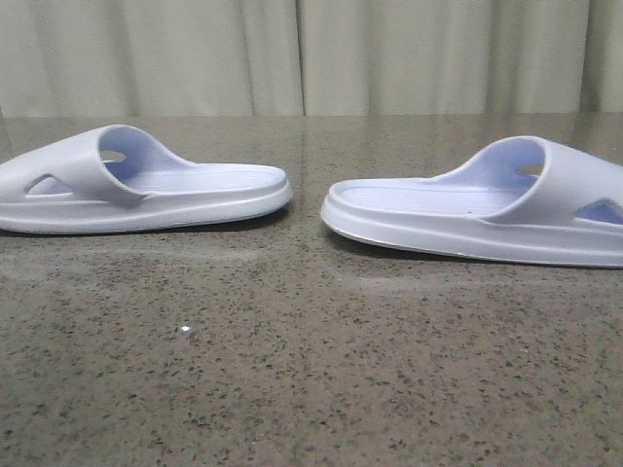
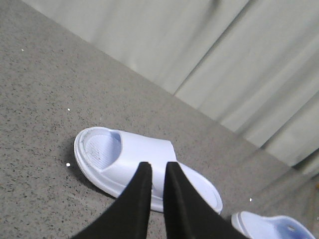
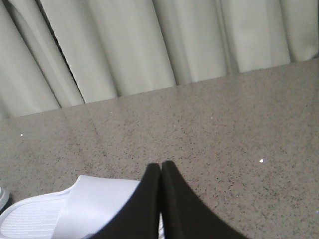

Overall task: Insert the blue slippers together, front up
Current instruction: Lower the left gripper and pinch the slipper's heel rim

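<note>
Two pale blue slippers lie flat on their soles on the table, heels facing each other across a gap. The left slipper has its strap at the far left. The right slipper has its strap at the far right. Neither gripper shows in the front view. In the left wrist view my left gripper hovers over the left slipper, near its strap, fingers a narrow gap apart and holding nothing. My right gripper is shut and empty, with the right slipper's strap beside it.
The slippers rest on a speckled grey-brown stone table. A pale pleated curtain hangs along its far edge. The strap of the right slipper shows at the edge of the left wrist view.
</note>
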### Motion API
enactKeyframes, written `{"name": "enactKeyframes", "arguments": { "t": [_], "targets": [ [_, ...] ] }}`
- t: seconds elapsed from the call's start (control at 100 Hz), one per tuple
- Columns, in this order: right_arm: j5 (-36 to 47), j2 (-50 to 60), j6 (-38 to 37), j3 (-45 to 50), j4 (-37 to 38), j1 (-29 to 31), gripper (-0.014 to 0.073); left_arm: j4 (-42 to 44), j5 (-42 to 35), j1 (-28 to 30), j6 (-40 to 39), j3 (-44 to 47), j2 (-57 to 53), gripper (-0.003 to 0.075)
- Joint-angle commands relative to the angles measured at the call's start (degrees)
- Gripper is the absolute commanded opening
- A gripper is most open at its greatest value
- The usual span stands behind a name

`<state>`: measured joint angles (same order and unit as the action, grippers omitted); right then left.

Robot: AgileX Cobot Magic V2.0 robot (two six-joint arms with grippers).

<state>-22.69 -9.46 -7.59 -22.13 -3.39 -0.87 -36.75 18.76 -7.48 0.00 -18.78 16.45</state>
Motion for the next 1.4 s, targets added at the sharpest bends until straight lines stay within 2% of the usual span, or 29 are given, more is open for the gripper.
{"name": "enactKeyframes", "arguments": {
  "t": [0.0, 0.26, 0.37, 0.47, 0.55, 0.65, 0.71, 0.76, 1.03, 1.24, 1.39],
  "targets": [
    [0.15, -4.36, -0.08, -4.88, -1.26, 0.39, -0.0072, 1.29, 0.81, -0.37, 0.00, -5.85, 5.58, 0.0015],
    [-1.74, -10.61, -0.08, -7.58, -6.47, 0.39, -0.0057, 0.74, 0.72, -0.37, 0.00, -8.68, 14.70, 0.0016],
    [-2.07, -11.28, -0.08, -7.58, -6.56, 0.39, 0.0027, -0.34, 0.72, -0.37, 0.00, -8.68, 15.69, 0.0035],
    [-1.46, -11.28, -0.08, -7.58, -6.93, 0.39, 0.0190, -1.58, 0.72, -0.37, 0.00, -8.68, 15.69, 0.0129],
    [-0.73, -11.28, -0.08, -7.58, -7.21, 0.39, 0.0346, -1.58, 0.72, -0.37, 0.00, -8.68, 15.69, 0.0252],
    [0.26, -11.28, -0.08, -7.58, -7.20, 0.39, 0.0450, -1.58, 0.72, -0.37, 0.00, -8.68, 15.69, 0.0407],
    [1.23, -11.28, -0.08, -7.58, -7.20, 0.39, 0.0457, -1.58, -0.26, -0.37, 0.00, -8.68, 15.69, 0.0477],
    [2.04, -11.28, -0.08, -7.47, -7.20, 0.39, 0.0456, -1.58, -0.94, -0.37, 0.00, -8.68, 15.69, 0.0499],
    [3.80, -11.28, -0.08, -7.47, -7.33, 0.39, 0.0456, -3.46, -9.92, -0.37, 0.00, -8.68, 17.77, 0.0499],
    [4.27, -11.28, -0.08, -7.47, -7.47, 0.39, 0.0456, -11.82, -9.93, -0.37, 0.00, -9.09, 27.33, 0.0499],
    [4.27, -11.28, -0.08, -7.47, -8.07, 0.39, 0.0456, -11.94, -9.67, -0.37, 0.00, -11.74, 33.86, 0.0499]
  ]
}}
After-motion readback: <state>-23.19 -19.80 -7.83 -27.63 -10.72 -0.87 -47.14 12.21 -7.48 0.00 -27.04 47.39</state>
